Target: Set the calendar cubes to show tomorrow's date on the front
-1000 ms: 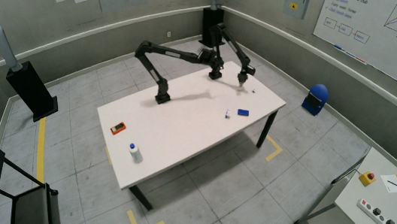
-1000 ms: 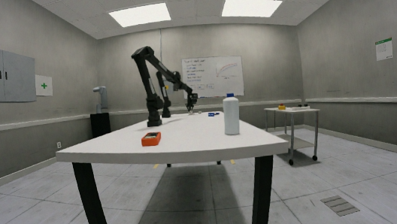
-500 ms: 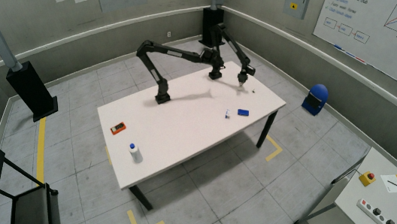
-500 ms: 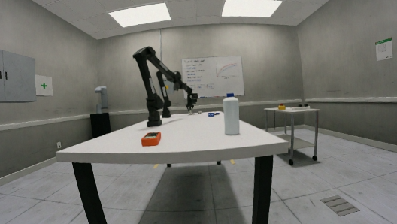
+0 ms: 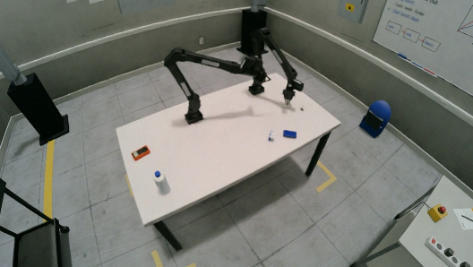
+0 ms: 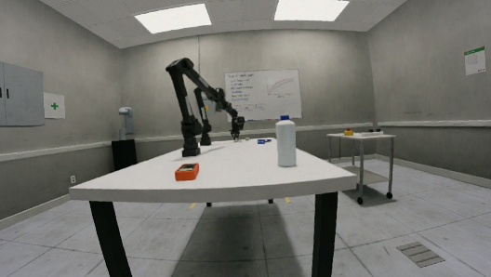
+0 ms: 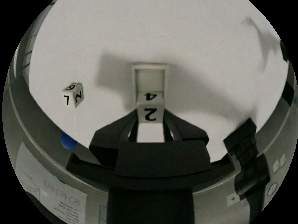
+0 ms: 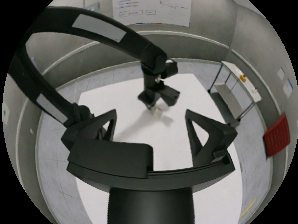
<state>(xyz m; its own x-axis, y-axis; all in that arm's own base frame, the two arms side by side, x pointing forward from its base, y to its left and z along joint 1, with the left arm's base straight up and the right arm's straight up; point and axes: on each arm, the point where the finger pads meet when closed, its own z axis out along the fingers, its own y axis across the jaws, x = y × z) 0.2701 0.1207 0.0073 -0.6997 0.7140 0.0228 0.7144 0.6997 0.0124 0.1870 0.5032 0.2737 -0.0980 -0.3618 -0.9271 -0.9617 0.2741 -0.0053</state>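
Tray: one, pale, rectangular, rimmed (image 7: 165, 80), being seen on the white table (image 5: 215, 134) (image 6: 218, 181) (image 7: 190, 30) (image 8: 174, 167).
Cubes: two; the gripped cube (image 7: 150, 111), marked "2" and "4", is being held at the tray's near end; the loose cube (image 7: 73, 96), black-numbered, is lying apart from the tray.
Left gripper (image 5: 288, 102) (image 6: 236, 138) (image 7: 150, 118): being clenched around the gripped cube.
Right gripper (image 8: 151, 114): being held spread, away from the tray.
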